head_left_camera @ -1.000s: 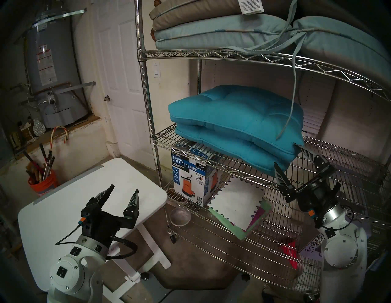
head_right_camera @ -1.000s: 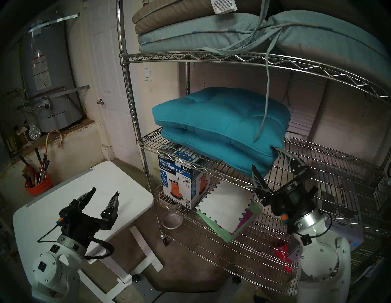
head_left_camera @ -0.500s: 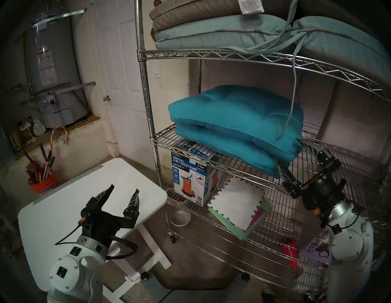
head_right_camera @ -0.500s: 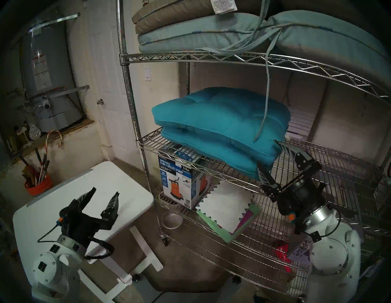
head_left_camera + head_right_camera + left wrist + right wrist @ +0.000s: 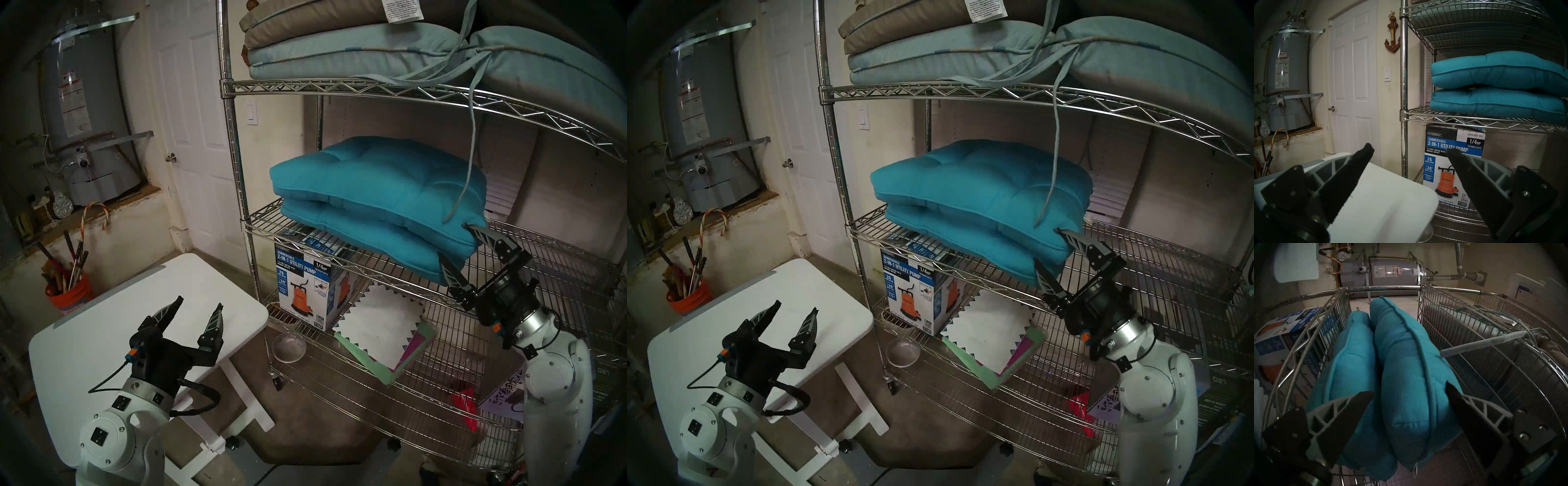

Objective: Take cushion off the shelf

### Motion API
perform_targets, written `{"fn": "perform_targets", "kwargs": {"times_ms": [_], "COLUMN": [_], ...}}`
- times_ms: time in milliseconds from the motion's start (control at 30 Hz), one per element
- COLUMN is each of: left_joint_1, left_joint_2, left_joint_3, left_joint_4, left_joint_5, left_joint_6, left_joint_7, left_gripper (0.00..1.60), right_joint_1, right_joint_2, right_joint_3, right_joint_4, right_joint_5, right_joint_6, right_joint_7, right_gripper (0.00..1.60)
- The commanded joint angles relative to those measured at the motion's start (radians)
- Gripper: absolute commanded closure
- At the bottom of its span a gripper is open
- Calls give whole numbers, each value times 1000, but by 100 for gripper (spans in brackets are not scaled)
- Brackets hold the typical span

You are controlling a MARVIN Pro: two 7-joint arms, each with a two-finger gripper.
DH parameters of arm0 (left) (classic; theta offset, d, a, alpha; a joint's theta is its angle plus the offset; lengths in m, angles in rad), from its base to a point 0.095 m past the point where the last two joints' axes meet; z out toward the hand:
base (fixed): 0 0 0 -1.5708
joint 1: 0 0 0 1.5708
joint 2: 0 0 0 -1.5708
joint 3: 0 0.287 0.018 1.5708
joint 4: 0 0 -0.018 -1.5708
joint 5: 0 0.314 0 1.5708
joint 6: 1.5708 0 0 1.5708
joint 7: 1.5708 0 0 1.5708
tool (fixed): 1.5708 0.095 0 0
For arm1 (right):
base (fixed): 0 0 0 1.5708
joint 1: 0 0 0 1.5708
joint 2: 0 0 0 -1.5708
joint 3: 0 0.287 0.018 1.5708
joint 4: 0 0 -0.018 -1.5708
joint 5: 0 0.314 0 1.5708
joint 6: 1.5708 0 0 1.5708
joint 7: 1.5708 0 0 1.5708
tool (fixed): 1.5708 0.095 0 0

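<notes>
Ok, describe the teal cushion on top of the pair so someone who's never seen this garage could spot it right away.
Find the tall chrome wire shelf beside the white door. On its middle tier lie two bright teal cushions, stacked; the upper teal cushion is the one. Unlike the pale blue and tan cushions on the tier above, it is vivid teal, tufted, with a dangling tie cord across it.

Garage corner, dim light. Cream plaster walls [image 5: 142,68], stained low down; bare concrete floor [image 5: 305,424]. White six-panel door [image 5: 190,135] with round knob, white rocker switch [image 5: 251,113] just beside it. Grey water heater [image 5: 84,112] strapped to the wall on a raised ledge. Orange bucket [image 5: 69,295] of tools on the floor. Small white counter [image 5: 101,339] on a white frame
</notes>
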Motion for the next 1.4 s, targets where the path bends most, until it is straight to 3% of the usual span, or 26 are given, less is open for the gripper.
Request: {"fn": "perform_targets", "kwargs": {"times_ms": [0,400,733,1133,1367], "left_joint_1": [0,0,1,0,1], "left_joint_2": [-2,-2,-2,-2,-2], "left_joint_3": [-3,-3,-3,-2,-2], "left_joint_4": [-19,-20,-20,-20,-21], "left_joint_5": [-2,-2,-2,-2,-2], "left_joint_6": [-3,-3,-2,-3,-2], "left_joint_7": [2,2,3,3,3], "left_gripper": [0,0,0,0,0], "right_joint_1": [86,78,133,85,73], "right_joint_2": [38,56,83,115,118], "right_joint_3": [8,35,13,134,125], "right_joint_4": [-14,-70,11,-36,-33], "right_joint_5": [14,61,38,115,149], "right_joint_6": [6,16,10,-16,-24], "right_joint_7": [0,37,47,70,99], "right_gripper": [0,0,0,0,0]}}
